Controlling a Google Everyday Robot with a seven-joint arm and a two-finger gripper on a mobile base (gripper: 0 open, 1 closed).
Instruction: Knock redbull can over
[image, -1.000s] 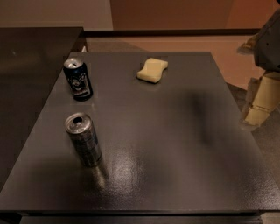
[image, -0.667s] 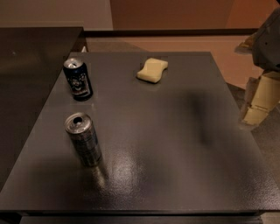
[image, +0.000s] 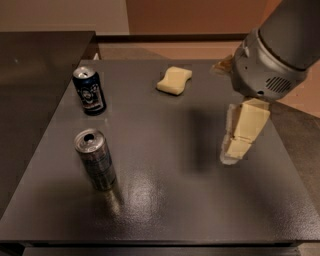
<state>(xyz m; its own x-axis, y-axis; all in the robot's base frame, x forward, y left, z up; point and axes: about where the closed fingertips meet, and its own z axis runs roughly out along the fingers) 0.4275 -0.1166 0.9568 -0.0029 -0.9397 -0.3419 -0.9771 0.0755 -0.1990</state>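
The redbull can (image: 96, 160) stands upright on the dark table (image: 170, 200), at the front left; it is slim, silver-grey with faint blue panels and a shiny top. My gripper (image: 240, 134) hangs from the grey arm (image: 272, 55) over the right part of the table, well to the right of the can and apart from it. Its cream-coloured fingers (image: 246, 127) point down and hold nothing.
A shorter dark blue-black can with a white graphic (image: 89, 90) stands upright at the back left. A yellow sponge (image: 174, 80) lies at the back middle. A second dark tabletop (image: 35, 75) adjoins on the left. The floor lies beyond the right edge.
The arm and gripper have moved left from beyond the table's right edge to above its right part. The cans and the sponge have not moved.
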